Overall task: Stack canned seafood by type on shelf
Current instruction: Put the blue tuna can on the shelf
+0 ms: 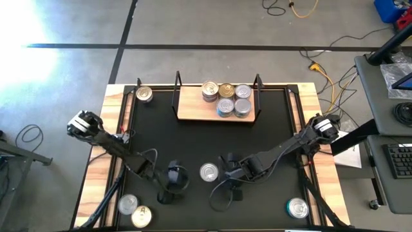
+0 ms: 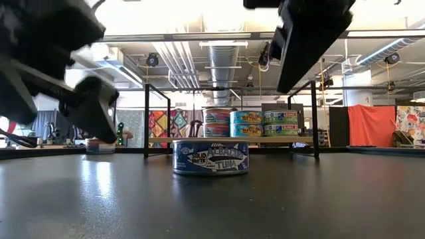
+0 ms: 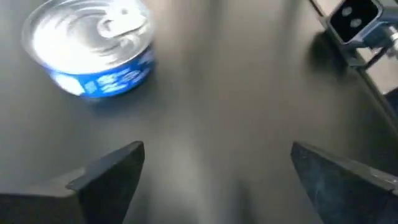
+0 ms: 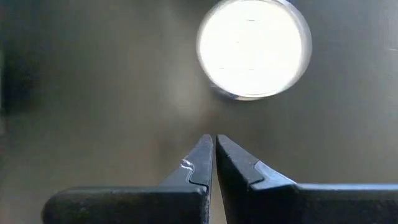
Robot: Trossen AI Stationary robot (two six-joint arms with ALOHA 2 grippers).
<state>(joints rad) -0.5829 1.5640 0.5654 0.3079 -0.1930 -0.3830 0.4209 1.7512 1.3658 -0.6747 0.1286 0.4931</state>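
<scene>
A blue tuna can (image 2: 210,157), labelled "Solid White Albacore Tuna", stands alone on the black table (image 1: 193,145), in front of the shelf (image 1: 199,111) holding stacked cans. The left gripper (image 3: 214,177) hangs beside it, fingers spread and empty. The right gripper (image 4: 214,163) is nearby, fingers pressed together.

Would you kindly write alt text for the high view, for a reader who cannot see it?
Seen from above, two dark arms reach over a black table: the left gripper is open and the right gripper shut, with one silver-lidded tin lying between them. A wooden shelf at the far side holds several tins, and other tins sit near the table's corners.
</scene>
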